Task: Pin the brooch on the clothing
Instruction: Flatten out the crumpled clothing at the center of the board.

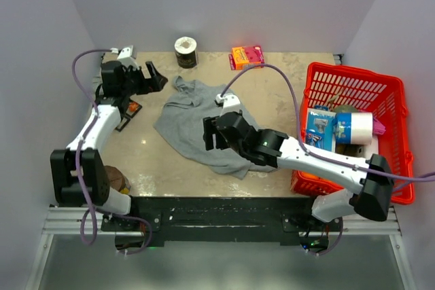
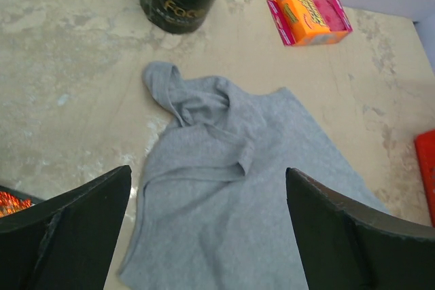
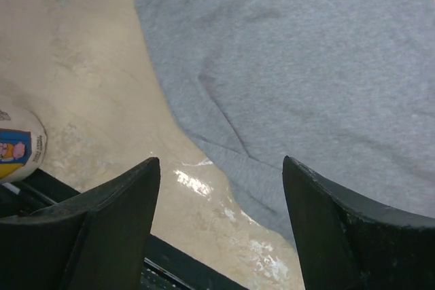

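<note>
The grey tank top [image 1: 194, 121] lies crumpled and flat in the middle of the table; it also shows in the left wrist view [image 2: 238, 188] and the right wrist view [image 3: 312, 66]. A small orange-red piece, the brooch [image 1: 134, 106], lies on a black card left of the top, beside the left arm; a sliver of it shows in the left wrist view [image 2: 9, 203]. My left gripper [image 1: 156, 76] is open and empty, above the table at the top's upper left [image 2: 208, 171]. My right gripper [image 1: 209, 134] is open and empty over the top's lower edge [image 3: 221, 161].
A black can with a white lid [image 1: 185, 51] and an orange-pink box [image 1: 247, 56] stand at the back. A red basket [image 1: 394, 100] with several packages fills the right side. A round brown-and-white object [image 1: 117, 180] sits at the near left edge.
</note>
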Available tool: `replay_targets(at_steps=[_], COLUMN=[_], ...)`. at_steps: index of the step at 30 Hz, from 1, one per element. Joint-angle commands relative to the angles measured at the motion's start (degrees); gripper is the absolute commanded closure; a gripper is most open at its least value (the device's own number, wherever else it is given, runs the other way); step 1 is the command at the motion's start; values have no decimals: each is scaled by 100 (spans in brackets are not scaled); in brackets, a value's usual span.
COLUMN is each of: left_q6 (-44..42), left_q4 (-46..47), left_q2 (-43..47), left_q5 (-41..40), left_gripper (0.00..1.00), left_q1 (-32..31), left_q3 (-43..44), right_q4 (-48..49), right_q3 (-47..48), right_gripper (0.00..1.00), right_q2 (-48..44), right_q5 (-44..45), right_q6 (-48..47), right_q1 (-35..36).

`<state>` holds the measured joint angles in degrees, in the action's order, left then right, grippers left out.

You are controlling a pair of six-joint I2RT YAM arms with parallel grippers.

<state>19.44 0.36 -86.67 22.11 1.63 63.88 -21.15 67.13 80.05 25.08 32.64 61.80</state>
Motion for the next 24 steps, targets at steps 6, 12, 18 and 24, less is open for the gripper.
replay_targets(at_steps=[6, 12, 18, 24], left_q6=[-775, -907, -898, -960], left_q4=[-308, -528, -537, -555], left_q2=[1478, 1381, 1425, 1522], left_q5=[-407, -330, -347, -462], left_gripper=[1, 1, 1, 1], left_q1=[-1268, -1464, -1464, -1464], left_q3=[-1325, -1194, -1202, -1211], right_q4=[-241, 119, 356, 453], right_q3=[-1632, -2371, -2389, -2363], right_gripper=[24, 27, 34, 40], right_q2=[-437, -1017, -588, -60], right_q5=[227, -12, -196, -354], right_q6=[866, 797, 568, 585], right_q1=[-413, -1266, -1522, -1557])
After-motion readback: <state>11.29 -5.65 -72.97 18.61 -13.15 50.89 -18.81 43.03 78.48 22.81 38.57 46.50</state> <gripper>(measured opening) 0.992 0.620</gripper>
